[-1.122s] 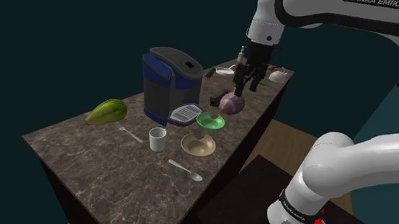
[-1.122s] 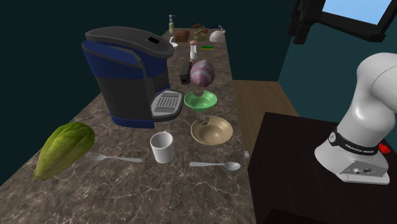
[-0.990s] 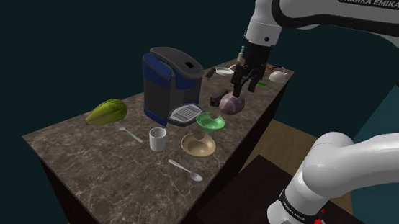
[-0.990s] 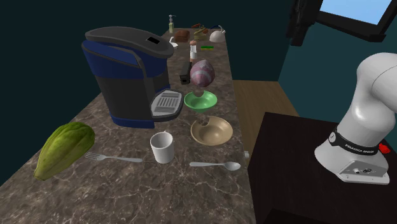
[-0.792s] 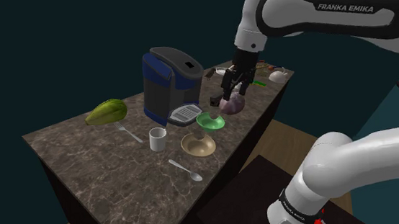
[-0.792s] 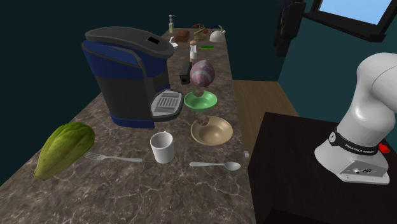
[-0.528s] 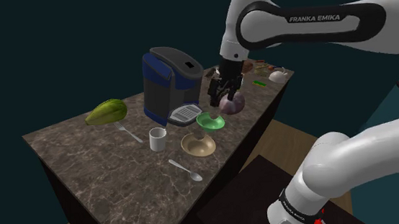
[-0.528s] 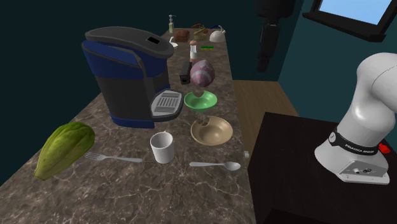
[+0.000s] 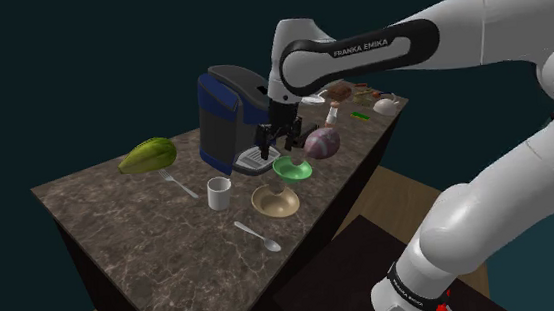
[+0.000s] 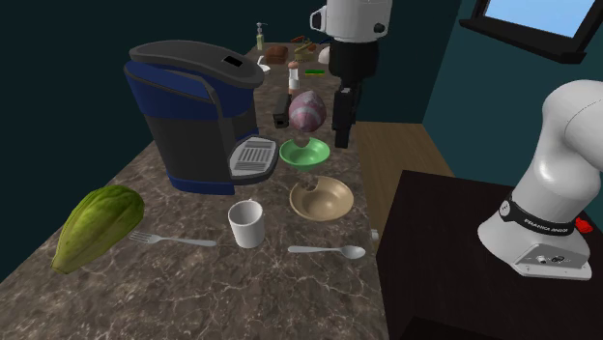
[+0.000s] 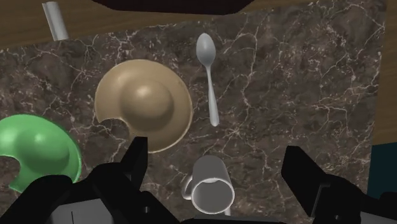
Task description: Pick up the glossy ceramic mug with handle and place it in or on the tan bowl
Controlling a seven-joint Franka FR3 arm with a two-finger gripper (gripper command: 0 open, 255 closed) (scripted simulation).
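A white mug (image 9: 219, 193) (image 10: 246, 224) with a handle stands upright on the dark marble counter (image 9: 130, 230), open side up. The tan bowl (image 9: 275, 200) (image 10: 322, 198) sits close beside it, toward the counter's edge. My gripper (image 9: 279, 139) (image 10: 340, 140) hangs open above the counter, high up near the tan bowl and the spoon, holding nothing. In the wrist view the mug (image 11: 210, 191) lies below and between the spread fingers (image 11: 135, 156) of the gripper (image 11: 216, 159), and the tan bowl (image 11: 143, 105) lies just beyond it.
A blue and grey coffee machine (image 9: 237, 117) (image 10: 193, 111) stands behind the bowls. A green bowl (image 9: 292, 168) (image 11: 35, 153), a purple egg-shaped thing (image 9: 322, 143), a spoon (image 9: 259, 235) (image 11: 208, 70), a fork (image 9: 179, 183) and a green fruit (image 9: 147, 155) lie around. Small items crowd the far end.
The arm has swung from the counter's far end toward the shoulder view's left, bringing the gripper down near the tan bowl, still high above the counter. The fingers stayed open. Nothing on the counter moved.
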